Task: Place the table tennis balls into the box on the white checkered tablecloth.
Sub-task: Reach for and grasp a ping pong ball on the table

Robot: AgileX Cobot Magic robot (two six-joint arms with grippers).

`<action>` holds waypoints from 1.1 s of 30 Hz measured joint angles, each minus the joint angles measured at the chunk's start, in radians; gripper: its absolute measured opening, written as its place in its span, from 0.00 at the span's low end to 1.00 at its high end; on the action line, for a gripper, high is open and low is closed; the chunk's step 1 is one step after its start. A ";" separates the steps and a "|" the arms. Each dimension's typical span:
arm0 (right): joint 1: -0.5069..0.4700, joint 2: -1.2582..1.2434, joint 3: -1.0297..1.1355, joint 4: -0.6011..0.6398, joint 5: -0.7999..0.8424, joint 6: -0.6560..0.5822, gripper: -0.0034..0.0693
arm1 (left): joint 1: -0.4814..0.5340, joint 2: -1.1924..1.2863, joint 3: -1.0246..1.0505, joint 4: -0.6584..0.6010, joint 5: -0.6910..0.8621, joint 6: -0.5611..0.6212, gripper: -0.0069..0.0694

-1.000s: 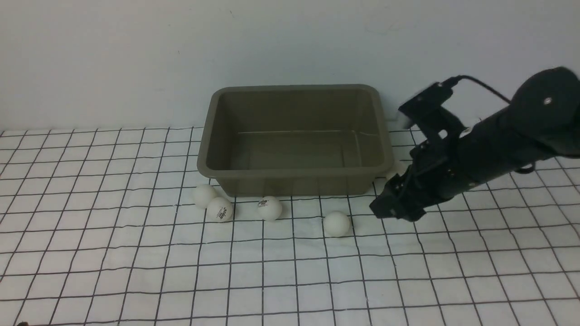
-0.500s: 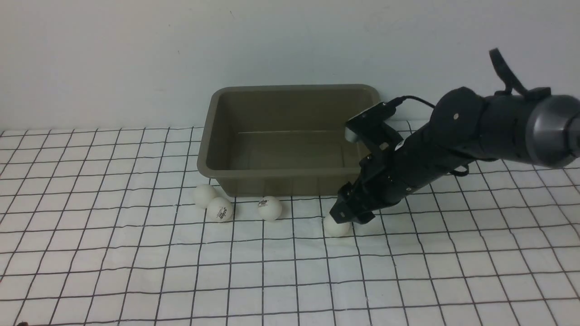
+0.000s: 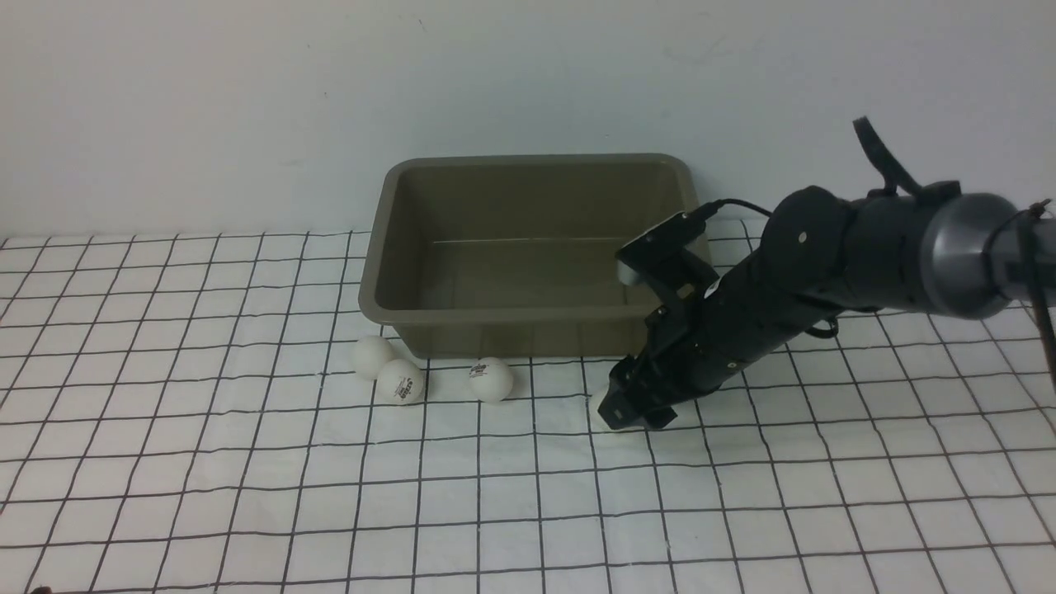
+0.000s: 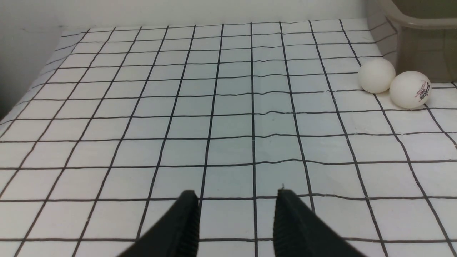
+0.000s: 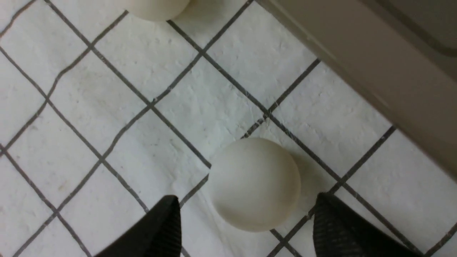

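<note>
Table tennis balls [image 3: 491, 379], matte white: 3 lie before the box's [image 3: 528, 314] near wall on the white checkered tablecloth [image 3: 247, 495]; a 4th, nearly hidden, sits between the right claw's [image 3: 629, 415] parted jaws. Left claw [image 4: 235, 217] empty, slightly apart.

Wide front view; low left wrist; close downward right wrist; common tablecloth [image 3: 247, 495].

You have a white checkered cloth [image 3: 247, 495], slightly wrinkled, carrying a grey box [image 3: 536, 316], three balls [image 3: 401, 381] at its front left, and seemingly a fourth ball [image 5: 254, 184] front right.
</note>
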 joint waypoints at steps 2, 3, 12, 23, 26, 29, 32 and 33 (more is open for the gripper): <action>0.000 0.001 0.000 0.009 -0.006 -0.011 0.67 | 0.000 0.000 0.000 0.000 0.000 0.000 0.44; 0.000 0.003 0.000 0.012 -0.009 -0.014 0.67 | 0.000 0.000 0.000 0.000 0.000 0.000 0.44; 0.000 0.039 -0.002 0.052 -0.027 -0.062 0.67 | 0.000 0.000 0.000 0.000 0.000 0.000 0.44; 0.000 0.066 -0.007 0.102 -0.042 -0.098 0.56 | 0.000 0.000 0.000 0.000 0.000 0.000 0.44; 0.000 0.069 -0.008 0.103 -0.044 -0.099 0.52 | 0.000 0.000 0.000 0.000 0.000 0.000 0.44; 0.000 0.069 -0.008 0.101 -0.044 -0.099 0.52 | 0.000 0.000 0.000 0.000 0.000 0.000 0.44; 0.000 0.060 -0.008 0.082 -0.035 -0.099 0.52 | 0.000 0.000 0.000 0.000 0.000 0.000 0.44; 0.000 0.056 -0.008 0.075 -0.028 -0.100 0.52 | 0.000 0.000 0.000 0.000 0.000 0.000 0.44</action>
